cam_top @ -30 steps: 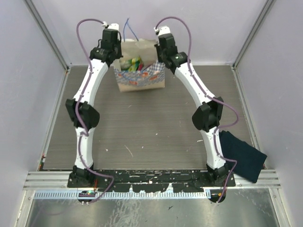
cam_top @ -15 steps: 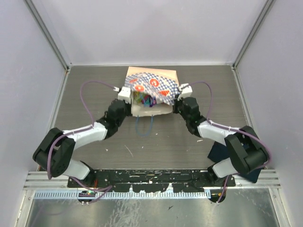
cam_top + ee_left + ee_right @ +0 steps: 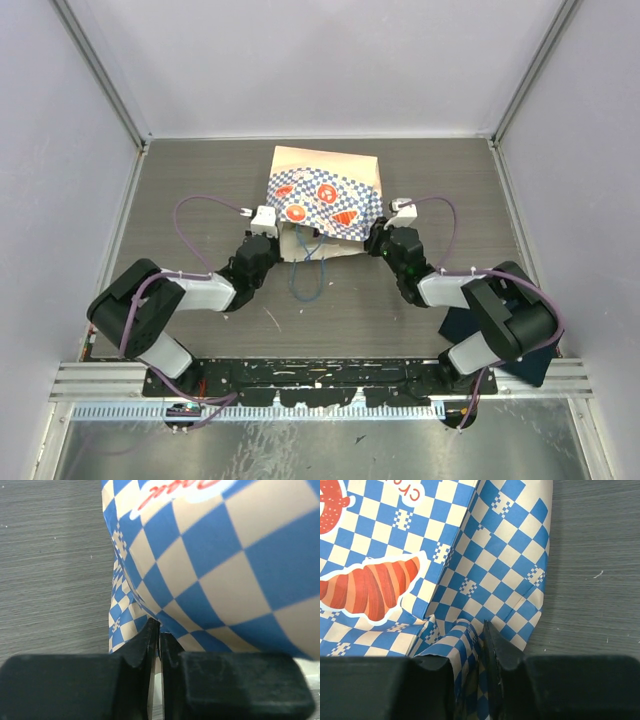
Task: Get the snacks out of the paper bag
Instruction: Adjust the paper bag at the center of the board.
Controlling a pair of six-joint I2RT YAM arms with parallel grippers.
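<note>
The paper bag lies on its side in the middle of the table, with its checkered mouth toward the arm bases and its blue cord handle trailing on the table. The snacks are hidden inside it. My left gripper is low at the mouth's left corner. In the left wrist view the left gripper is pinched to a thin slit on the checkered rim. My right gripper is at the right corner. In the right wrist view the right gripper has its jaws apart, with a loose fold of the rim between them.
A dark navy folded cloth lies at the near right, partly under the right arm's elbow. Grey walls close the table on the left, back and right. A metal rail runs along the near edge.
The bag stood upright at the back, held up by both grippers, and has come down onto its side. Both arms have folded low and nearer. The right jaws have parted.
</note>
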